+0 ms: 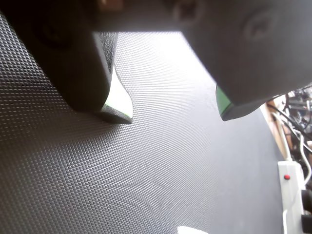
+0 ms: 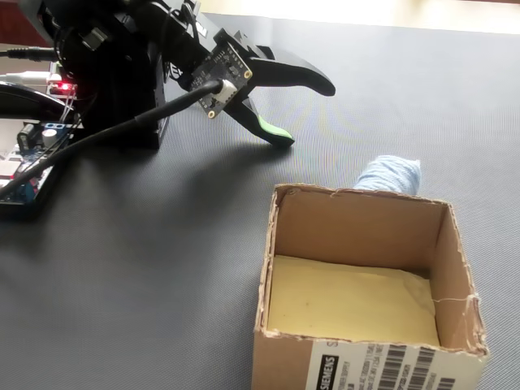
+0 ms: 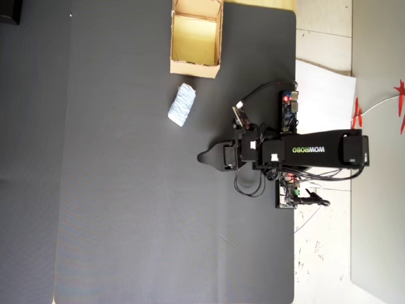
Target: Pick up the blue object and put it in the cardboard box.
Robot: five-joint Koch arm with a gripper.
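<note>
The blue object [image 3: 181, 104], a small pale blue-and-white bundle, lies on the black mat just below the cardboard box [image 3: 193, 68] in the overhead view. In the fixed view the blue object [image 2: 390, 173] peeks out behind the box's [image 2: 357, 367] far wall. The box stands open with a yellowish floor. My gripper [image 3: 204, 157] hovers over the mat to the right of and below the bundle, well apart from it. In the fixed view the gripper [image 2: 305, 112] is open, and in the wrist view only bare mat shows between the gripper's [image 1: 173, 113] fingers.
The arm's base and circuit boards [image 3: 289, 114] with loose cables sit at the mat's right edge in the overhead view. A white sheet [image 3: 323, 95] lies beyond that edge. A white power strip [image 1: 291, 195] shows at the right of the wrist view.
</note>
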